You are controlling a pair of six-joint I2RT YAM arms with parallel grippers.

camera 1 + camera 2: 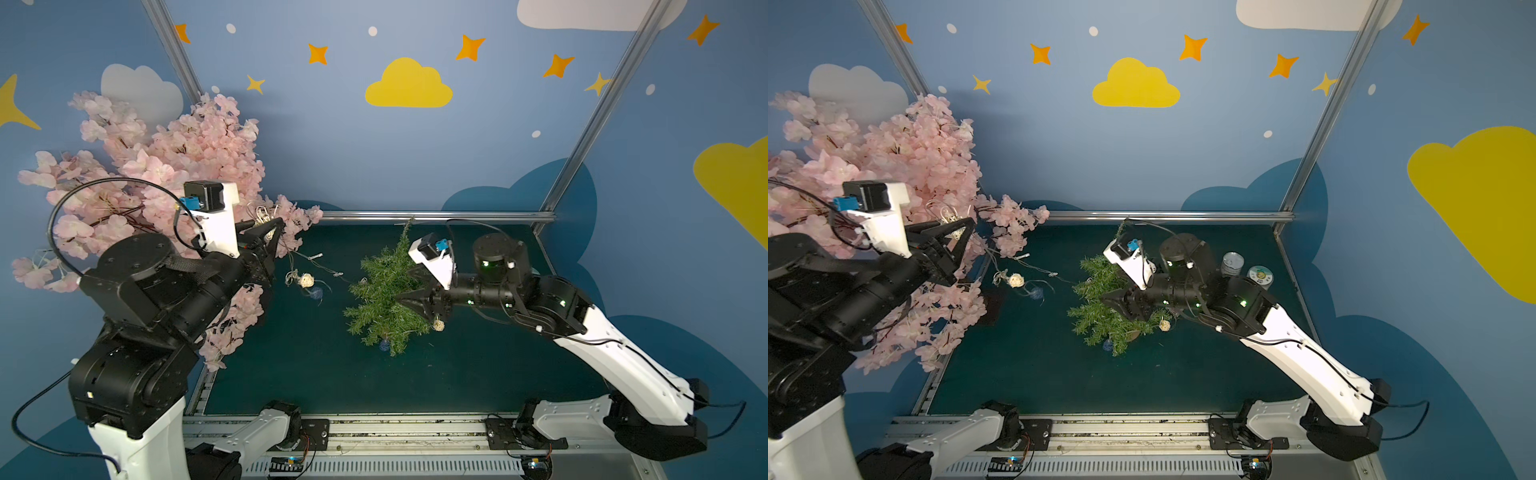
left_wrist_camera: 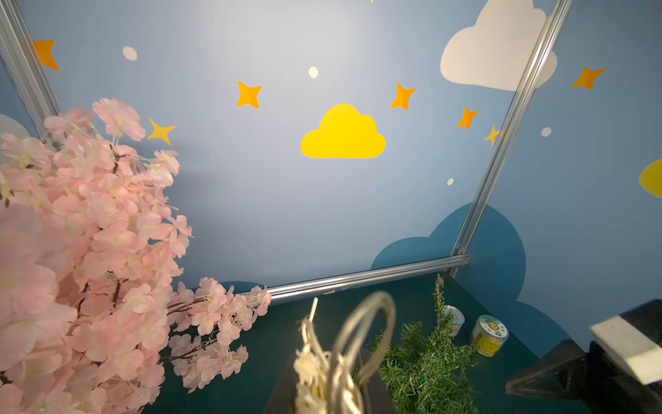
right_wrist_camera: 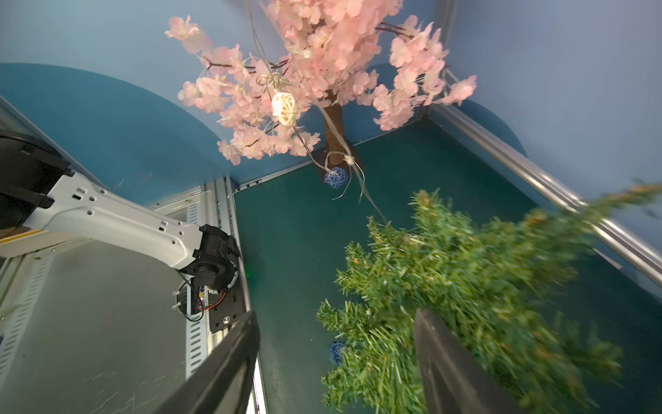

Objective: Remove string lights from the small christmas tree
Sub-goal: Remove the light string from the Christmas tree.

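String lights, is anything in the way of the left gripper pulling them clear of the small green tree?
Yes. The string lights held by the left gripper pass beside the pink blossom tree's low branches, which may snag the wire. A cream ball and a blue ball sit lodged in the small christmas tree.

Dim, even light leaves the green table (image 1: 311, 374) dark, the small christmas tree (image 3: 465, 286) beside the fingers (image 3: 222, 365) of the right gripper (image 3: 336, 313) smears with motion blur, and the string lights (image 2: 361, 333) just beyond the fingers of the left gripper (image 1: 272, 232) are out of focus.
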